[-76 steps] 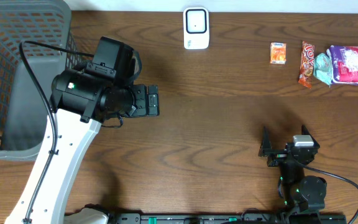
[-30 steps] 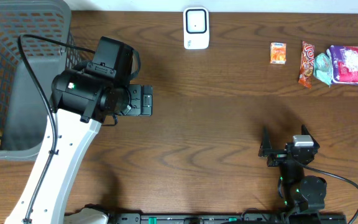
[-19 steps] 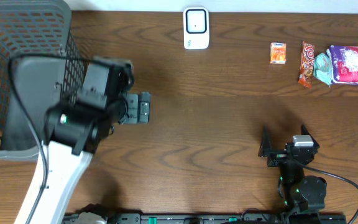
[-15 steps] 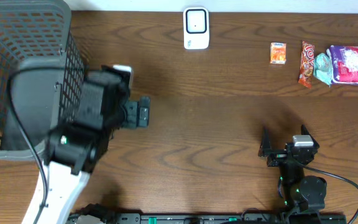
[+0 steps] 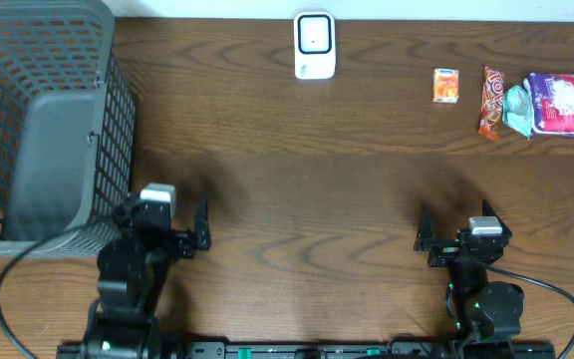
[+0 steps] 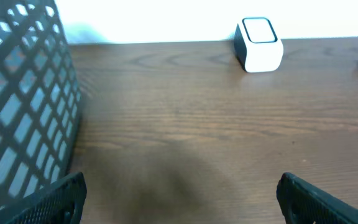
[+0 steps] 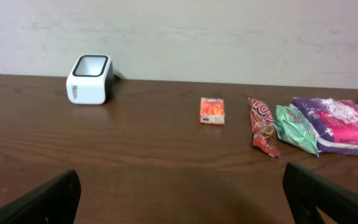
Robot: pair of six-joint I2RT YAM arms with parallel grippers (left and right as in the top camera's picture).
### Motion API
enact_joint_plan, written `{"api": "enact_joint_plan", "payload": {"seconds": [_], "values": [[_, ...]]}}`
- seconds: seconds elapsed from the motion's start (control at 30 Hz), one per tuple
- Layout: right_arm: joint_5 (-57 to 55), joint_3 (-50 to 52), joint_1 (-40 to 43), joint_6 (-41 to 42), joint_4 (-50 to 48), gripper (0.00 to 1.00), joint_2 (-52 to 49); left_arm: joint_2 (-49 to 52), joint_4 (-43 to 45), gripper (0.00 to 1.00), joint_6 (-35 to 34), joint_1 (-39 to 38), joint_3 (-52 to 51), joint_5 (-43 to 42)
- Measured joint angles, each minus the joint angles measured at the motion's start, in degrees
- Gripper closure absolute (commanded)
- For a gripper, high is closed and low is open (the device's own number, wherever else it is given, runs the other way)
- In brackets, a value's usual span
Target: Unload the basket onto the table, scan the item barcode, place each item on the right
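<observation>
- Near the front edge of the table (image 5: 347, 179), on my left side, my left pincer (image 5: 164, 227) is up in the air with its jaws spread wide. Only bare wood shows in the gap.
- Just to the left of it stands the grey mesh basket (image 5: 118, 120), which fills the far-left part of the table. My outer finger is close to the basket's near corner, but I cannot tell whether they touch.
- My right pincer (image 5: 458, 239) rests at the front edge on the right side. Its jaws are just as wide and grip nothing.
- At the far edge, about midway along, the white scanner (image 5: 314, 45) stands upright with its framed face turned up. It is well apart from both pincers.
- The things to scan lie in a row at the far right, beyond my right pincer.
- First in the row is a small orange box (image 7: 212, 111), lying by itself to the right of the scanner.
- Next come a red snack packet (image 7: 263, 127), a green packet (image 7: 297, 129) just beside it, and a purple-and-pink bag (image 7: 340, 124) that the green packet lies against.
</observation>
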State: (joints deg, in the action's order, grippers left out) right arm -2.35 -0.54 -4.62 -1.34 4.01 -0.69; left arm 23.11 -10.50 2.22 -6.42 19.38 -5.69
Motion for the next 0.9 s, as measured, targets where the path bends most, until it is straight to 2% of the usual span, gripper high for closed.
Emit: {"api": "enact_joint_plan", "payload": {"seconds": [0.43,0.7,0.9], "values": [[0.0,0.0,0.0,0.0,0.0,0.01,0.0,-17.42,8.72,0.02,2.34,4.02,-12.24,-0.22],[0.0,0.0,0.0,0.0,0.0,0.01,0.0,-22.29,15.87,0.02,2.34,4.17,-18.75,-1.07],[0.0,0.0,0.0,0.0,0.0,0.01,0.0,-22.43,16.09,0.02,2.34,4.83,-18.84,-1.6]]}}
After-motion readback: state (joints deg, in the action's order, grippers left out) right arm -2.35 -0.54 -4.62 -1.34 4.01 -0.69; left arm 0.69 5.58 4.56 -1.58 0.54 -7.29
